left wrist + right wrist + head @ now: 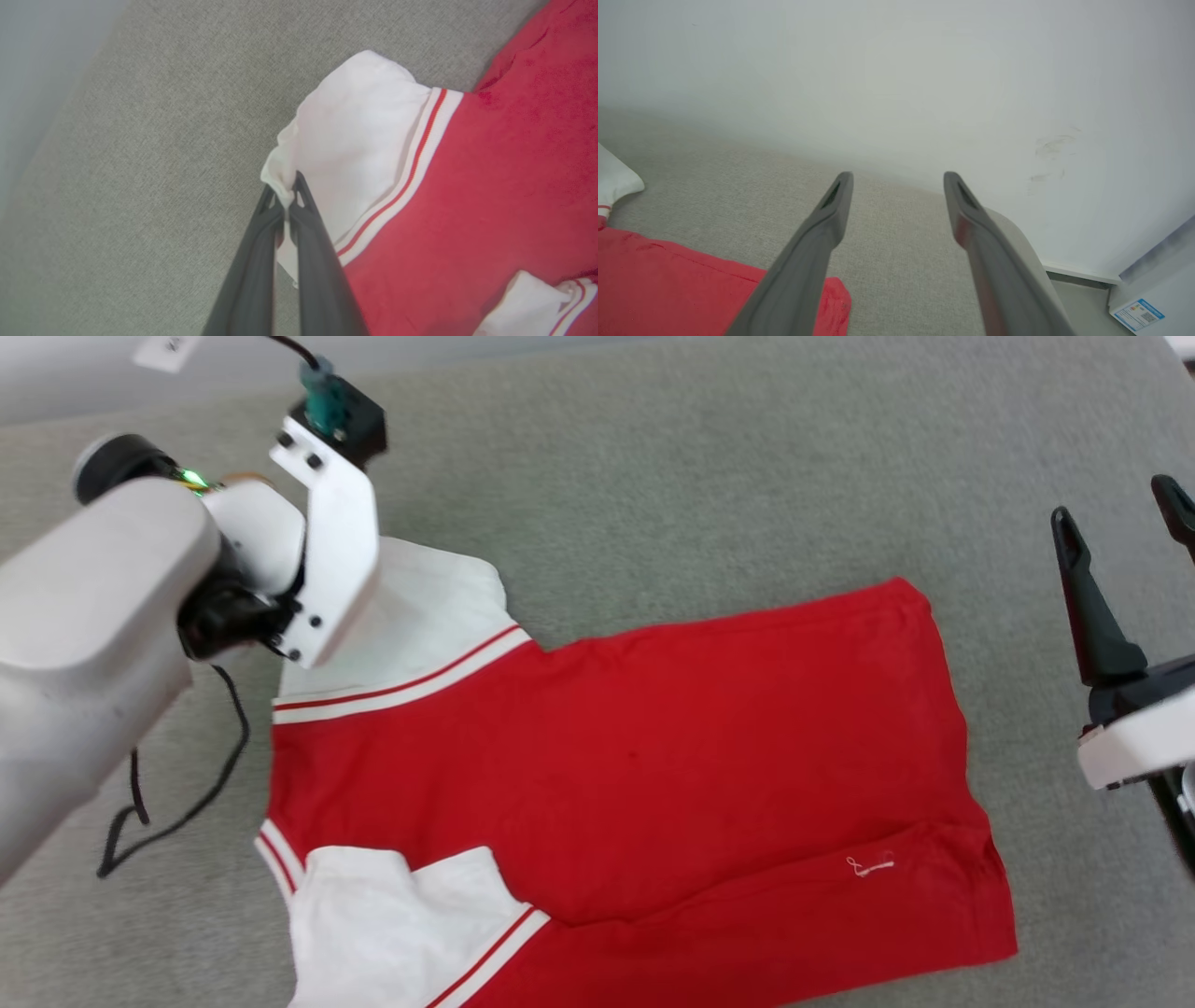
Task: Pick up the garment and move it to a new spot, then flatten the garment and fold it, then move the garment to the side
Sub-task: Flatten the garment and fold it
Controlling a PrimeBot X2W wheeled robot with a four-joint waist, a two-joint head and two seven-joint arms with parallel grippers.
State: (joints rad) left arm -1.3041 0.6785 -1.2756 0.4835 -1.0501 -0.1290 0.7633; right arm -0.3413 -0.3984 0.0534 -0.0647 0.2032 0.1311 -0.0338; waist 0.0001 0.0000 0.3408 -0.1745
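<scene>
The garment (635, 775), a red T-shirt with white sleeves, lies spread on the grey cushion, its hem at the right with a small white thread mark (870, 866). The far white sleeve (355, 140) is pinched at its edge by my left gripper (286, 196), whose fingers are shut on a bunched fold of the cloth. In the head view the left wrist (327, 551) covers that grip. The near white sleeve (392, 924) lies crumpled at the bottom left. My right gripper (1120, 513) hovers open to the right of the hem, nothing between its fingers (831, 205).
A grey fabric cushion (700, 476) carries everything. A black cable (177, 784) loops on it below my left forearm. A white wall (896, 70) rises behind the cushion, and a white box with a label (1139, 315) stands past the cushion's end.
</scene>
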